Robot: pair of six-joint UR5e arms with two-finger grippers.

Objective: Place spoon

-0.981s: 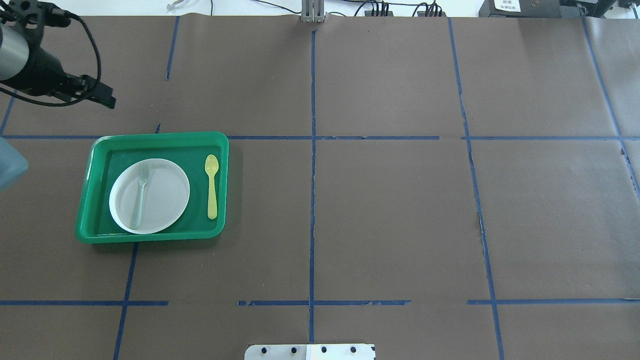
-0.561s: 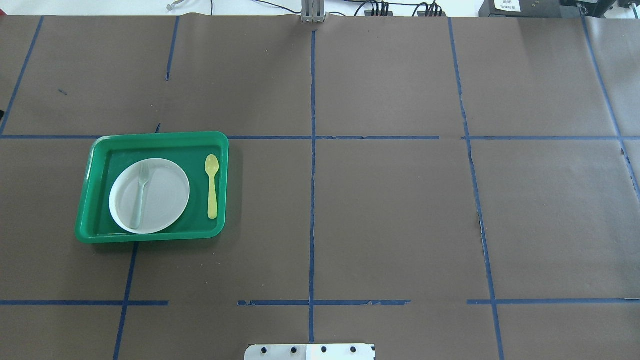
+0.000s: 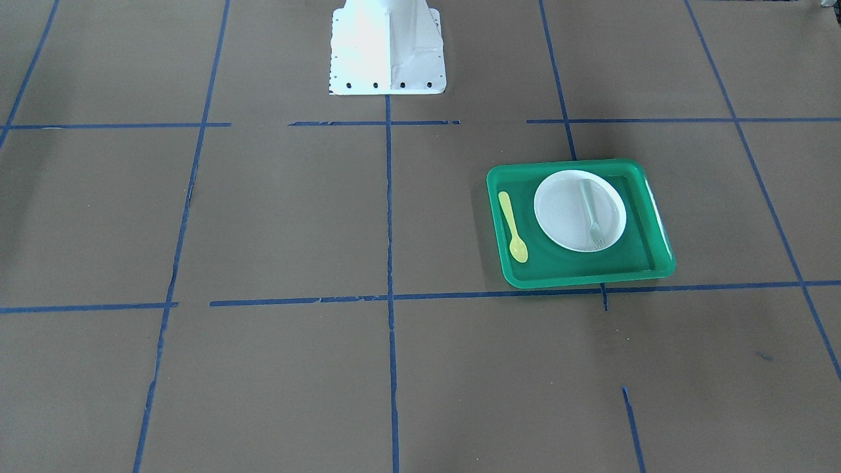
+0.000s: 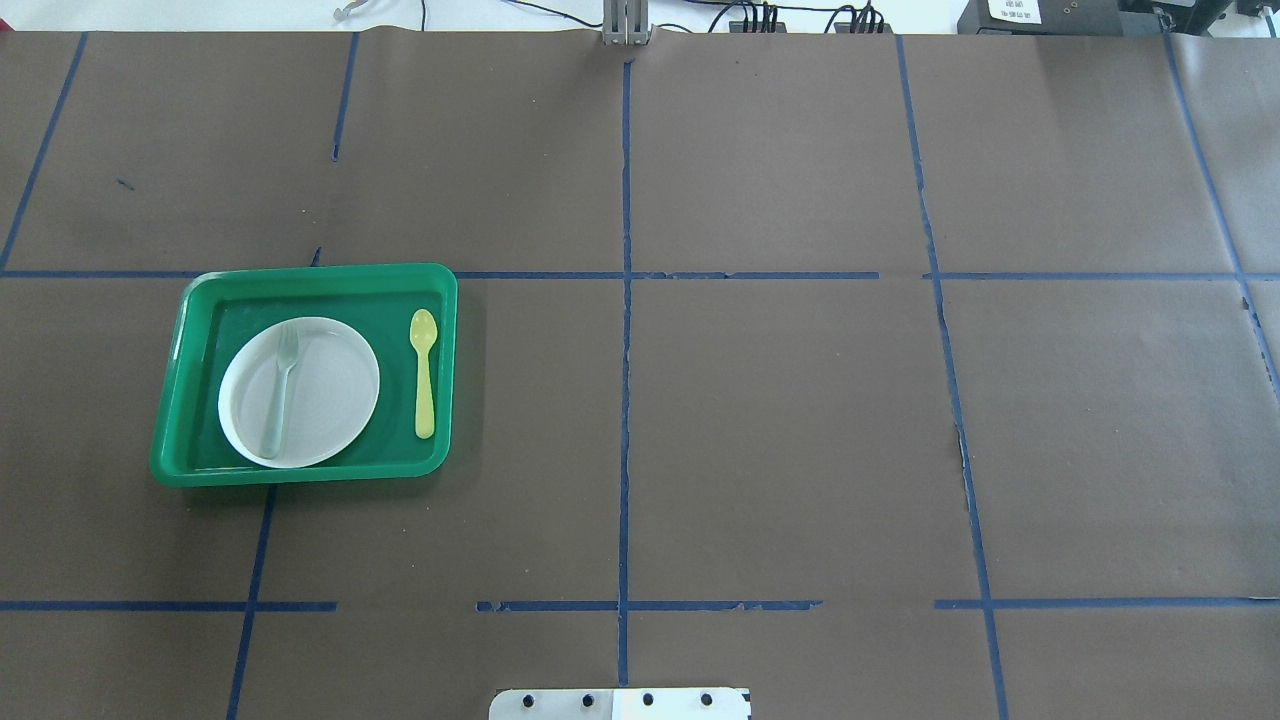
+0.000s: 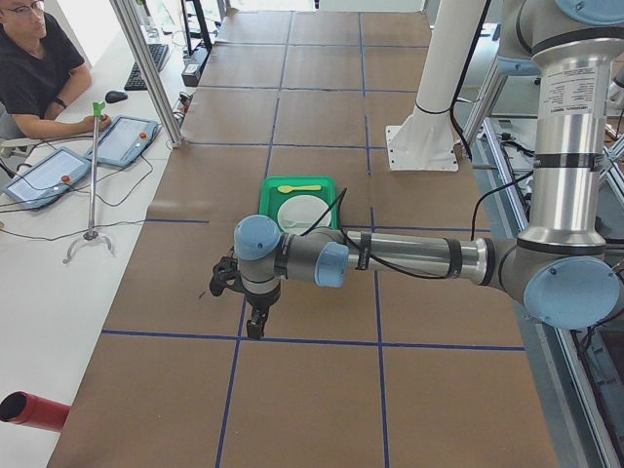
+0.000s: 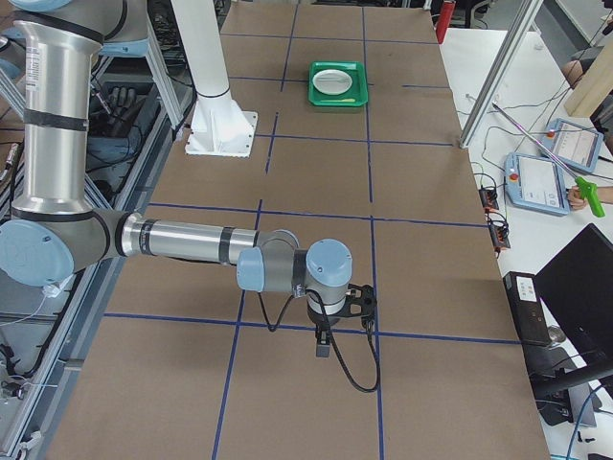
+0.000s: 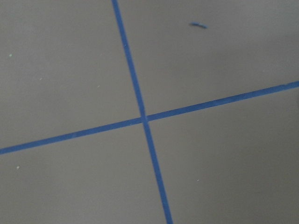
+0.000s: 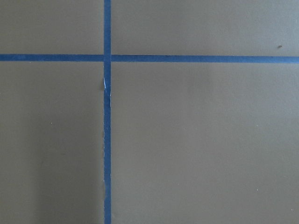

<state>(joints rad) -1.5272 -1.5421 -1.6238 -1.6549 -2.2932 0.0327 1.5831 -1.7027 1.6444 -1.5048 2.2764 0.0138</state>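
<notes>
Nearest the robot, the desk [image 4: 780, 420] is matt brown paper w/ blue tape lines, flat and a bit scuffed at the seams. Further out, on the robot's left, sits the tray [image 4: 300, 472]: glossy green plastic, rectangular, w/ rounded corners and a raised rim.

The spoon [image 4: 425, 380] lies flat on the tray floor along its right side. It is just beside the plate [image 4: 335, 395] but apart from it, handle end toward the robot, oval bowl at the far end. It looks like thin yellow plastic, so prob. v. light. I'd judge it stiff enough to lift by one spot, yet smooth and apt to slip or flick out of a hard pinch.

Best hold, I'd say: across the flat straight handle at approx. mid-length, where both edges are free (rim on one side and plate on the other limit room, so come straight down). It lies low, so fingertips must nearly reach the tray floor.

The plate is white, round and shallow, w/ a pale fork [image 4: 281, 385] resting on it, tines at the far end.

The left end effector [image 5: 254, 330] and right end effector [image 6: 323, 347] are both well apart from the tray. Each points down over bare desk near a tape crossing. Only side views show them, so I can't tell how far open either is; neither has the spoon.
</notes>
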